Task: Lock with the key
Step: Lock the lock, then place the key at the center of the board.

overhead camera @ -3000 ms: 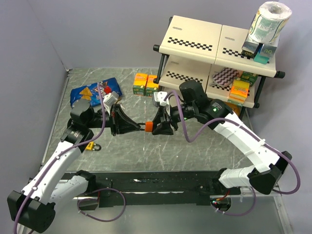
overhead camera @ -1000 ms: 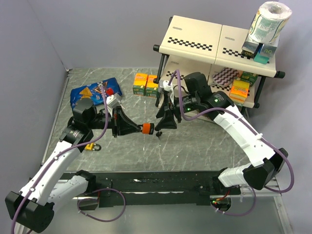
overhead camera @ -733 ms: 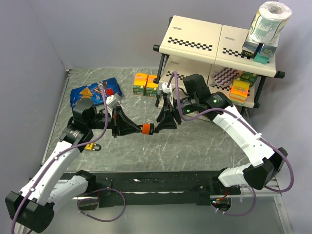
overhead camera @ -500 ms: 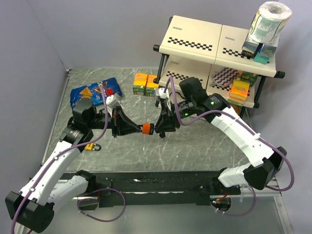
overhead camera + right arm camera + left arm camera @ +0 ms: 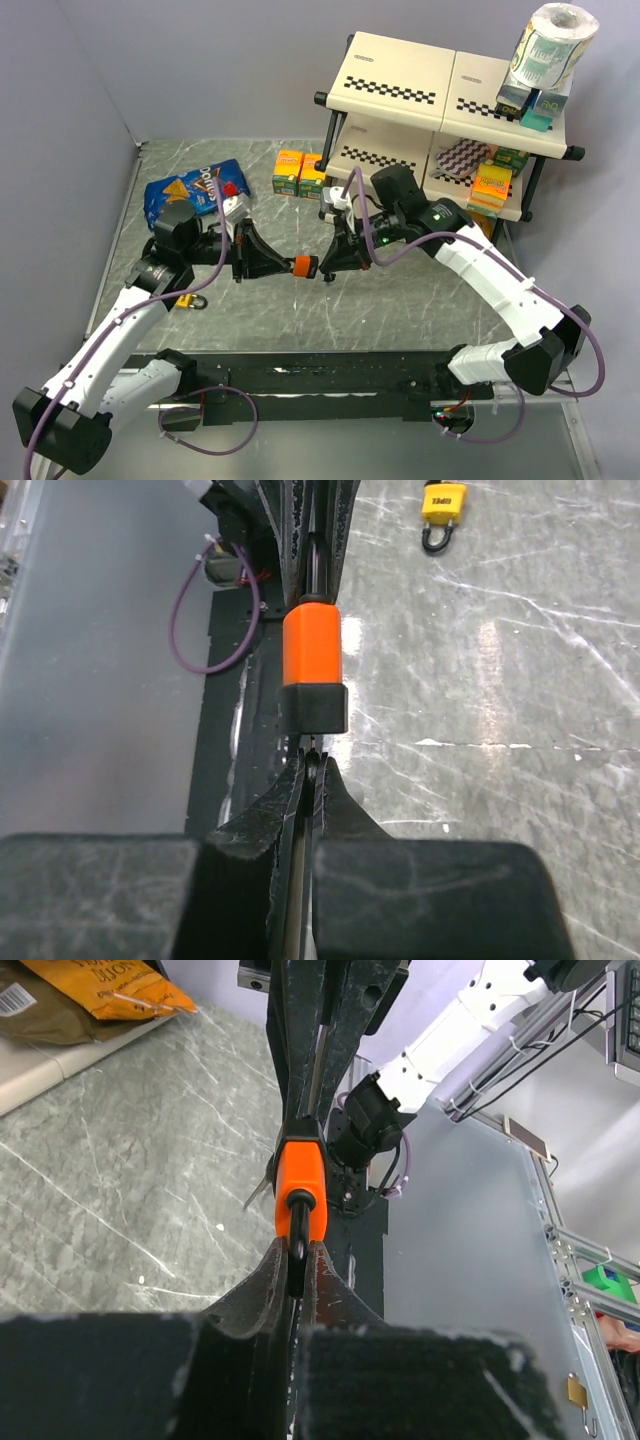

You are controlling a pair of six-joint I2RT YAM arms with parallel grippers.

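The left gripper (image 5: 283,265) pinched the orange padlock (image 5: 300,265) by its shackle above the table (image 5: 400,290), steadying it so that the right gripper (image 5: 322,268), clamped on the key (image 5: 313,745) at the lock's base, could apparently turn it.

Padlock (image 5: 313,645): smooth satin orange plastic casing, matt black cap. Key (image 5: 313,746): thin bare metal. Tabletop (image 5: 500,710): polished grey marbled surface, glare patches. Right gripper (image 5: 312,762): matt black plastic, finely grained. Chip bag (image 5: 190,186): glossy foil.

Grey marble table (image 5: 420,310), lilac walls (image 5: 200,70)
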